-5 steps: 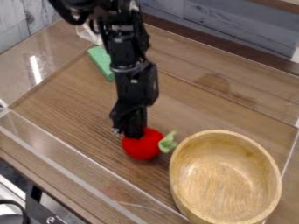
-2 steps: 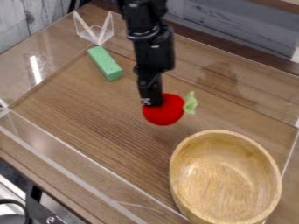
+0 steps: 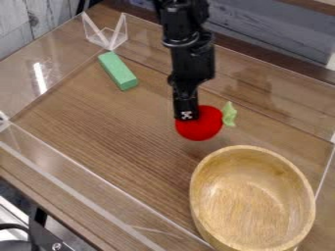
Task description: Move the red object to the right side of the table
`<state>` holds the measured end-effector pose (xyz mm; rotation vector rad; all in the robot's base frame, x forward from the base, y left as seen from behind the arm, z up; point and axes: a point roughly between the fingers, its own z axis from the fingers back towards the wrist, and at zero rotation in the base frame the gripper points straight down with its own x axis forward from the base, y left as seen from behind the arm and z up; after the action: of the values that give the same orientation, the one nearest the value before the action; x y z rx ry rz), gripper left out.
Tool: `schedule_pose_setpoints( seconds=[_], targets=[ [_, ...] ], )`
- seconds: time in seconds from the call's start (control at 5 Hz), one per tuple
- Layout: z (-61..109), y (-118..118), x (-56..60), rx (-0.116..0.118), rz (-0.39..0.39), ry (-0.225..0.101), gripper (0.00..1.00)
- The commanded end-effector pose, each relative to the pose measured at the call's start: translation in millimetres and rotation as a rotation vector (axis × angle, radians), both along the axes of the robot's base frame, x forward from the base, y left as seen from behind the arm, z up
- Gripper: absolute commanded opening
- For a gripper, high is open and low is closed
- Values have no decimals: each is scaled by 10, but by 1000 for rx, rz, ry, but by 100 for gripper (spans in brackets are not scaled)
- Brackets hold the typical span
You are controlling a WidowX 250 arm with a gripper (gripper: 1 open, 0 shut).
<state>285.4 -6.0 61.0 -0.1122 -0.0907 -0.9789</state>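
The red object (image 3: 202, 125), a small round toy fruit with a light-green leafy stem on its right, hangs just above the brown wood-grain table (image 3: 92, 127), right of the middle. My gripper (image 3: 186, 108) comes down from the black arm above and is shut on the red object's top left. The fingertips are dark and partly merge with the fruit.
A round light-wood bowl (image 3: 253, 201) sits at the front right, just below the fruit. A green rectangular block (image 3: 118, 70) lies at the back left, with a clear folded piece (image 3: 102, 32) behind it. Low clear acrylic walls edge the tabletop.
The arm has carried the red object from the front middle, beside the bowl's left rim, up and to the right. The bowl and green block have stayed put.
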Motion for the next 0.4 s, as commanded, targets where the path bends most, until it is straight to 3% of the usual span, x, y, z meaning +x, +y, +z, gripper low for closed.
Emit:
schedule_pose_setpoints(
  seconds=[0.0, 0.2],
  targets=[
    [134, -45, 169, 11, 32, -54, 0],
    [136, -93, 230, 14, 60, -58, 0]
  ],
)
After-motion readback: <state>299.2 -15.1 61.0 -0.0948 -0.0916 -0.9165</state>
